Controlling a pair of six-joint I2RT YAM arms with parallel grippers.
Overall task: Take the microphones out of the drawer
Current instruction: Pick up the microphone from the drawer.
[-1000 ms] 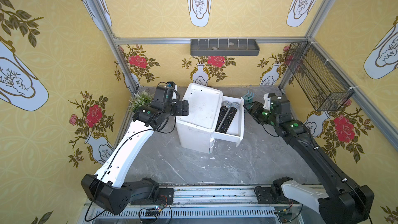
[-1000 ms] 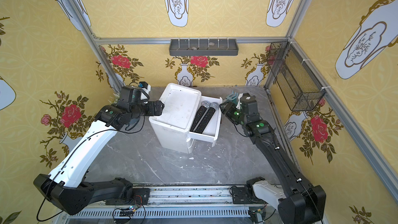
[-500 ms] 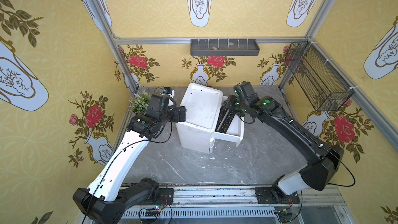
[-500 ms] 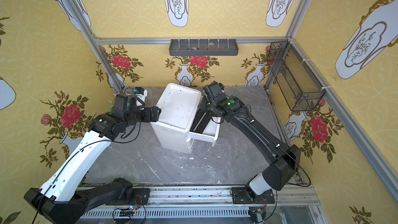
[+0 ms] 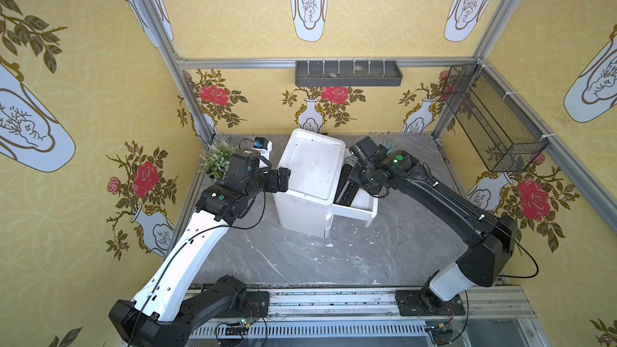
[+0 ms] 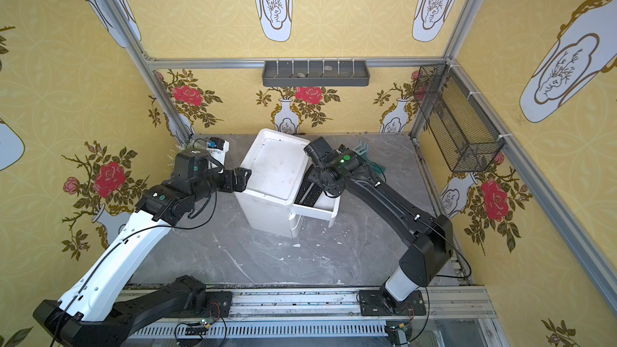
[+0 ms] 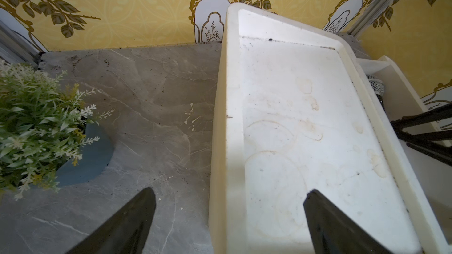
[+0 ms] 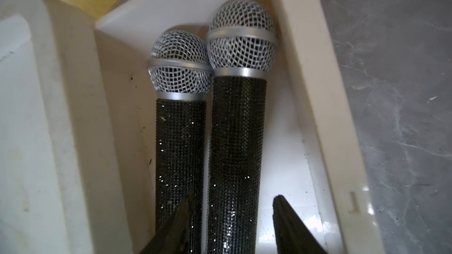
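A white cabinet (image 5: 314, 168) stands mid-table with its drawer (image 5: 354, 210) pulled out to the right. Two black glittery microphones with silver mesh heads lie side by side in the drawer (image 8: 315, 94): one microphone (image 8: 179, 130) by the cabinet, the other microphone (image 8: 238, 123) by the outer wall. My right gripper (image 8: 234, 197) hangs open just above them. Its fingers straddle the outer microphone's handle, one fingertip over the inner one. My left gripper (image 7: 230, 191) is wide open, straddling the cabinet top's left edge (image 5: 283, 178).
A small potted plant (image 5: 217, 158) stands at the back left. A teal object (image 5: 389, 144) lies behind my right wrist. A grey shelf (image 5: 347, 73) hangs on the back wall and a wire basket (image 5: 490, 121) on the right wall.
My right arm has swung from beside the drawer's right side to over the drawer, its gripper now down at the microphones. My left gripper has shifted slightly along the cabinet's left edge.
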